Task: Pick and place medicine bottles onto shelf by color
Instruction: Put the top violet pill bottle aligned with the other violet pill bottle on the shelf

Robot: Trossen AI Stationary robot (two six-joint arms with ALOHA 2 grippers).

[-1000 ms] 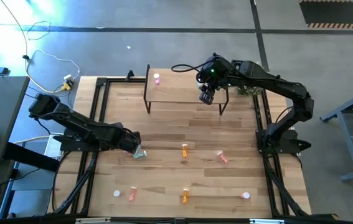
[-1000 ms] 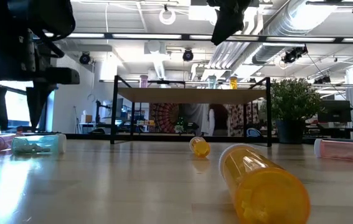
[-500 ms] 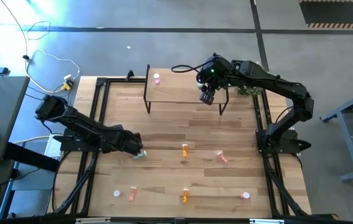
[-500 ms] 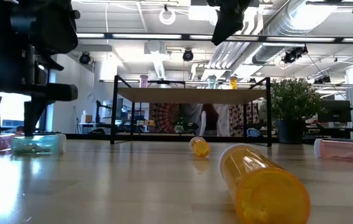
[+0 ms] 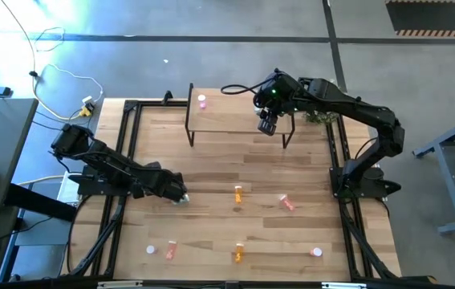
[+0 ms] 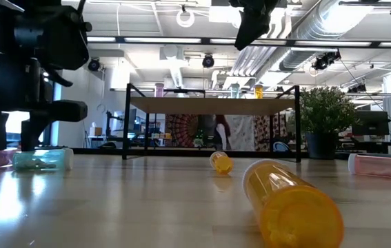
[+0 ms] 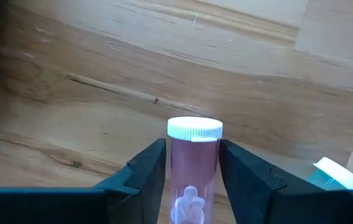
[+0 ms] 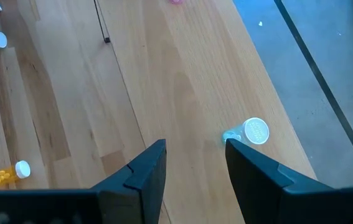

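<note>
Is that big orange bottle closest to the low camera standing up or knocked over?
Knocked over. In the low view the orange bottle lies lengthwise on the table, its round end toward the camera.

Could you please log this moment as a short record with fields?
left gripper: closed around a pink translucent medicine bottle with a white cap lying on the wood-plank table
beside it: pale green bottle
right gripper: hovering empty, jaws apart, above the light wooden shelf on black legs
on shelf: pink bottle

Both arms were matte black, built of chunky jointed segments. A black cable looped at the right arm's wrist, and each claw had two dark, wedge-shaped fingers.
</note>
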